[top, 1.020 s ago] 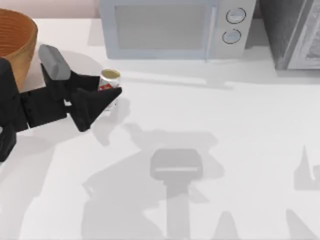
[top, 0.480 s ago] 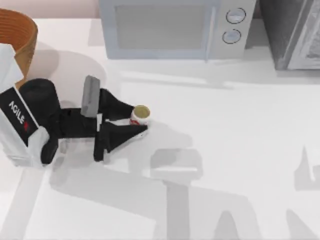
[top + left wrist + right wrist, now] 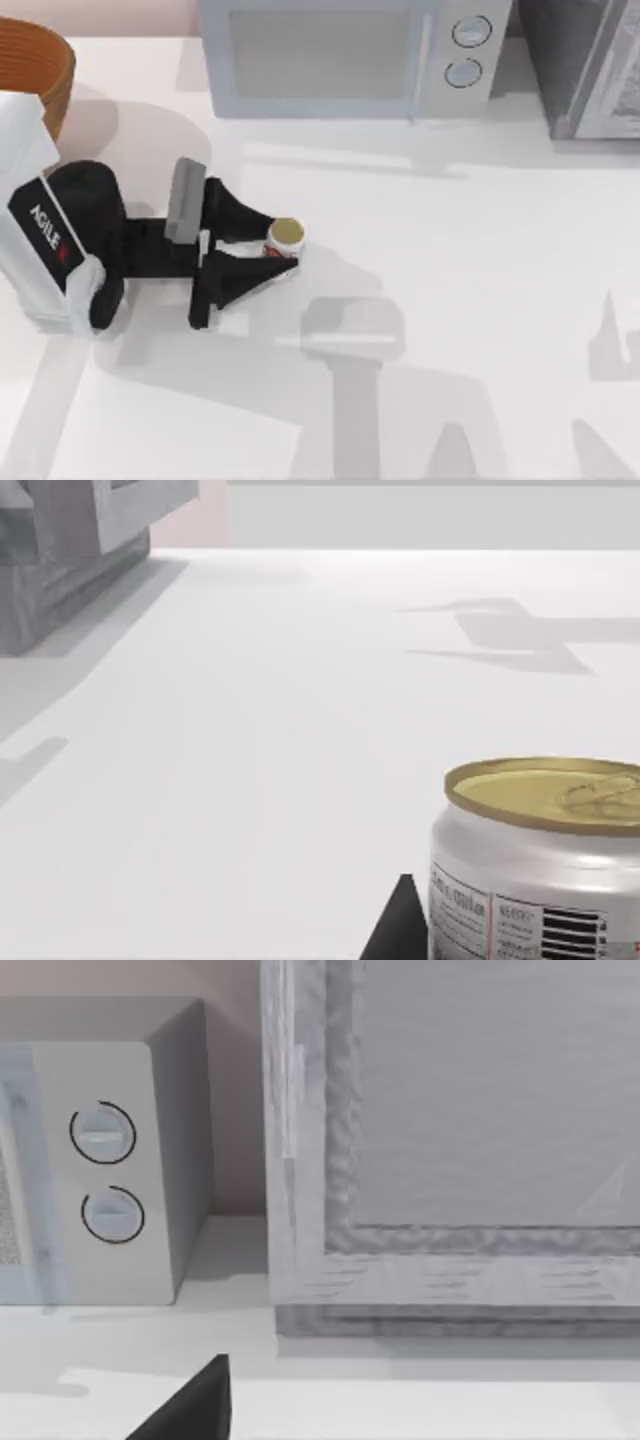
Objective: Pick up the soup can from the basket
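The soup can (image 3: 285,238) stands upright between the two black fingers of the left gripper (image 3: 282,243), gold top facing up, over the left half of the table (image 3: 480,250) and well clear of the basket (image 3: 38,72), which sits at the table's far left corner. One finger (image 3: 238,216) lies on the can's far side, the other (image 3: 240,276) on its near side, both closed against its wall, so the gripper holds the can. In the left wrist view the can (image 3: 545,865) shows its silver wall and printed label, with one dark fingertip (image 3: 397,925) just beside it. A microwave (image 3: 345,55) stands along the far edge, a grey cabinet (image 3: 590,65) at the far right corner. The right wrist view shows one dark fingertip (image 3: 190,1405) of the right gripper, facing the microwave (image 3: 100,1150) and cabinet (image 3: 450,1150); its opening cannot be told.
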You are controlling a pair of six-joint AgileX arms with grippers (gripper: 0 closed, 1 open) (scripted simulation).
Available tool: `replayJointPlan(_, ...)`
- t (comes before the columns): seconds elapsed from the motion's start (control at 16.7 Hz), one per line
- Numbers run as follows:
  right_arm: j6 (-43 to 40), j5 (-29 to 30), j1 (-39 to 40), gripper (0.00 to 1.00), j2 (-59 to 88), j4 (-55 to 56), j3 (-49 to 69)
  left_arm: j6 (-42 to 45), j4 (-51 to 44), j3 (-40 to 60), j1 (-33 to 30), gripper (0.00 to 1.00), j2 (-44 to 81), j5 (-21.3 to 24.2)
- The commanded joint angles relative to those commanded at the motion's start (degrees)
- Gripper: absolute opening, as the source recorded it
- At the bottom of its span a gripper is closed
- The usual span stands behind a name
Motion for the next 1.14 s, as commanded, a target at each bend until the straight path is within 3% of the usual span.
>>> replayJointPlan(0.78,0.0,0.0,0.0,1.00,0.0,0.0,0.0,0.0,0.0,0.0,0.0,0.98,0.0,0.0)
replayJointPlan(1.14,0.0,0.0,0.0,1.00,0.0,0.0,0.0,0.0,0.0,0.0,0.0,1.00,0.0,0.0)
